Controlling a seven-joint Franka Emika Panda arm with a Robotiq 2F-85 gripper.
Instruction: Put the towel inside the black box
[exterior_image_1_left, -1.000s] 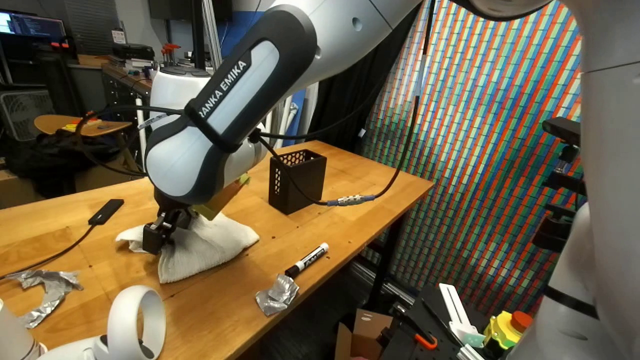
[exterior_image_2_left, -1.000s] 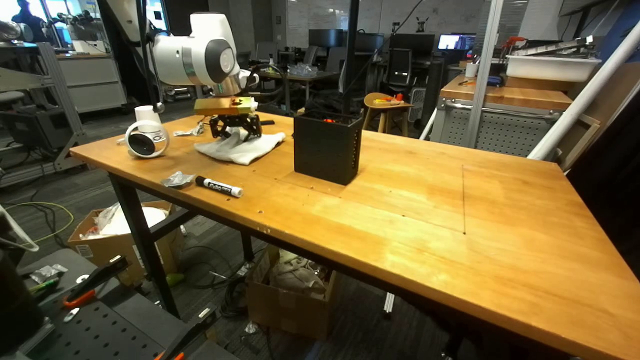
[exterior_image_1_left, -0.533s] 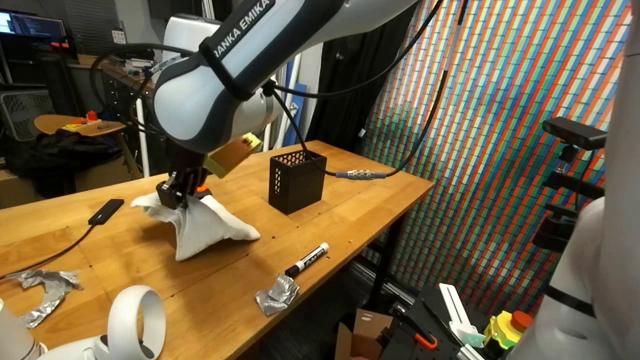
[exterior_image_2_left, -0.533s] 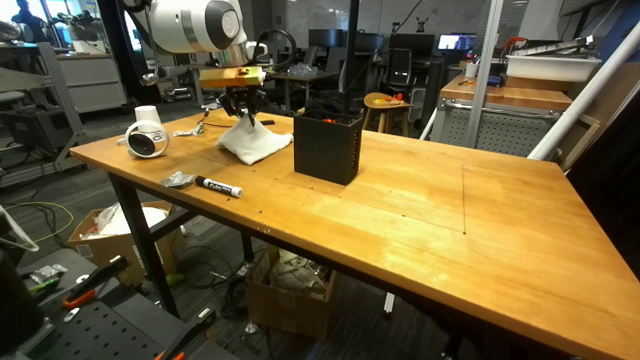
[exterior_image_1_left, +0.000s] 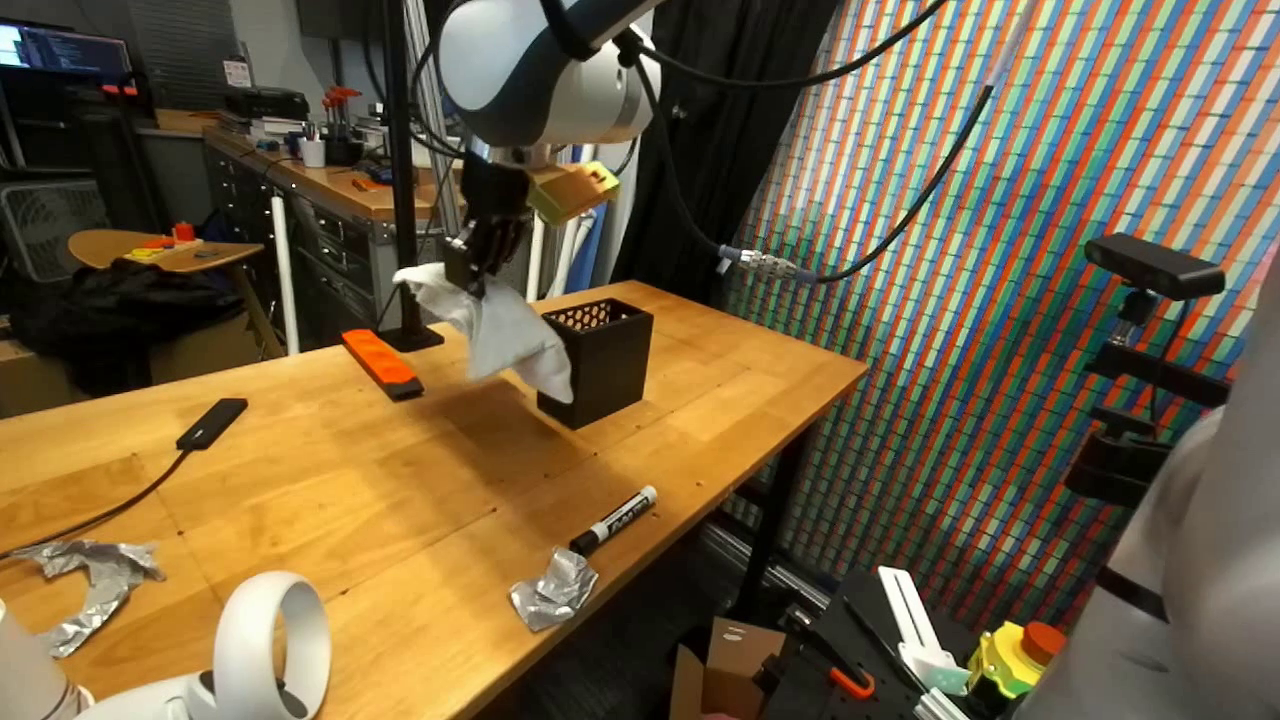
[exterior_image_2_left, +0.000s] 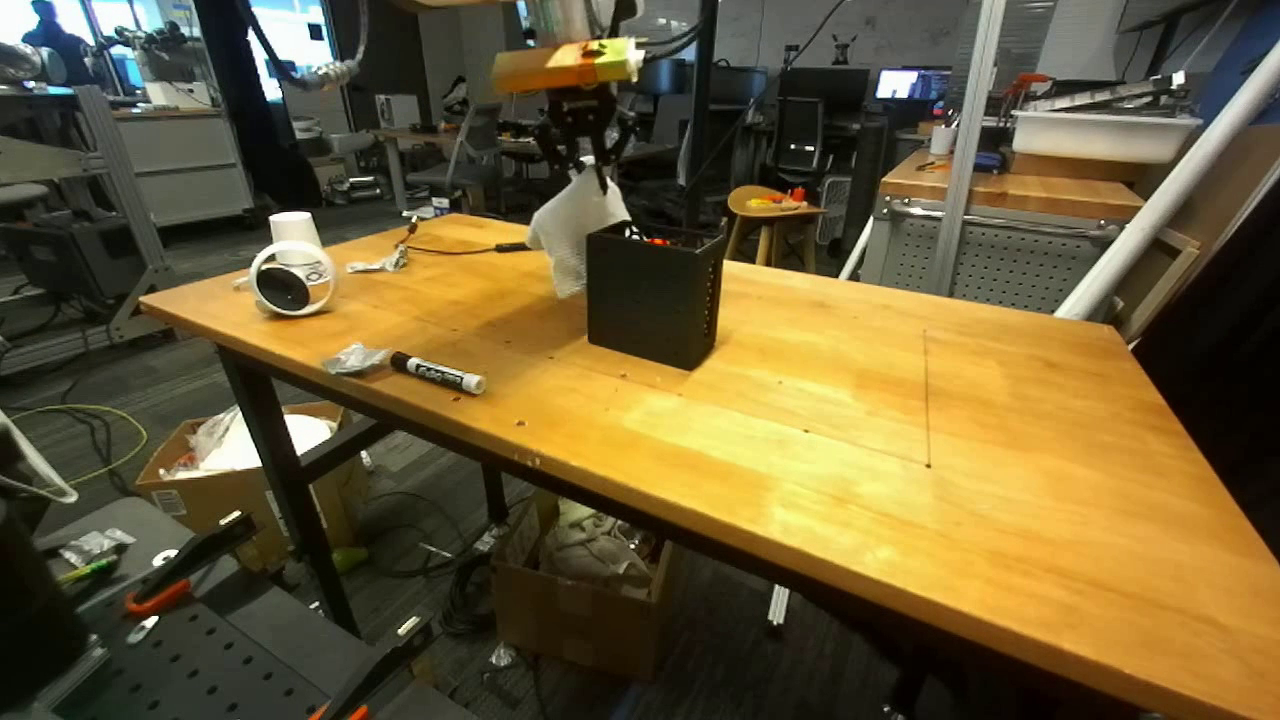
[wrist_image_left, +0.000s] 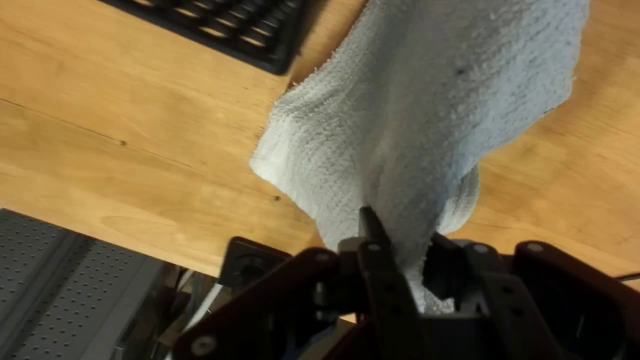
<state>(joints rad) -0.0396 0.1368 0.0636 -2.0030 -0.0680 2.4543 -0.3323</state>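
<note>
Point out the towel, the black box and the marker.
Towel (wrist_image_left: 415, 125): wrist view, creased middle of the cloth.
Black box (exterior_image_2_left: 638, 295): in an exterior view, its solid side wall.
Marker (exterior_image_2_left: 440, 374): in an exterior view, its white printed barrel.

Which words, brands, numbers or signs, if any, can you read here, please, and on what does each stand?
None reads with certainty.
Black-capped whiteboard marker: perhaps "EXPO", too blurred to confirm.
Computer monitor: on-screen text too small.
White paper tag: print too small.
Cardboard box: label too blurred.
</note>
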